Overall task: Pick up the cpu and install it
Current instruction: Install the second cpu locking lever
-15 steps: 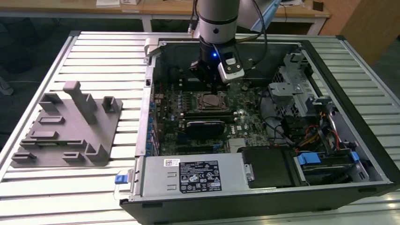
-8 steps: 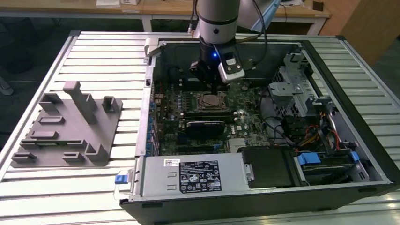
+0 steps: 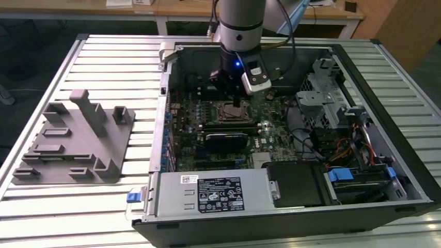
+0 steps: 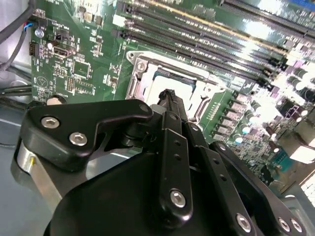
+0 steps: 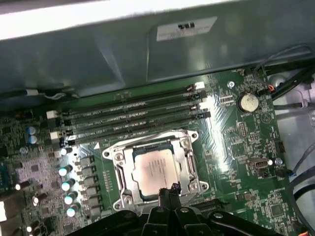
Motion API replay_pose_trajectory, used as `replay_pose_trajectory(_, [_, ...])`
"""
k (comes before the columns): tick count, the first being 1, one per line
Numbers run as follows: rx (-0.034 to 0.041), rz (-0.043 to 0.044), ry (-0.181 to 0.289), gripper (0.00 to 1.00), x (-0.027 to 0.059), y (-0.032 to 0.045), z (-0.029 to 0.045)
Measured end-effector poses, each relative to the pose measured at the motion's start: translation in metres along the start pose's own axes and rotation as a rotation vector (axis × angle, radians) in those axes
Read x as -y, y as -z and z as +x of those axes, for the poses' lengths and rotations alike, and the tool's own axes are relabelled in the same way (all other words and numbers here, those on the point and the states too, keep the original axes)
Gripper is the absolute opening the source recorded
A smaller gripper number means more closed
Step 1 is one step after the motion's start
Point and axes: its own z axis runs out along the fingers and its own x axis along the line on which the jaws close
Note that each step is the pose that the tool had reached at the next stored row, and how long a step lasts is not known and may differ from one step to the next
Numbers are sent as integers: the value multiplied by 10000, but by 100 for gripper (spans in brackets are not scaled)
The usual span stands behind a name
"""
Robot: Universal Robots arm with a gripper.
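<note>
I see the cpu (image 5: 154, 169) lying flat inside the metal socket frame (image 5: 116, 158) on the motherboard (image 5: 241, 132), beside the memory slots (image 5: 133, 115). My gripper (image 5: 169, 189) hangs just above the socket's edge, jaws clenched together, grasping nothing. The computer case (image 3: 386, 150) lies open on the table (image 3: 110, 57).

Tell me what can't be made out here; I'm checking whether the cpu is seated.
- cpu: near edge hidden behind the claw in the first wrist view; mostly covered by it in the second wrist view.
- Socket: too small in the exterior view to judge seating.
</note>
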Motion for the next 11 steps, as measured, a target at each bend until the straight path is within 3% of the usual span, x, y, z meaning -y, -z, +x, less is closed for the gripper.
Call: replay_pose_trajectory(11, [-8,-31,37,11,177,-2,-38])
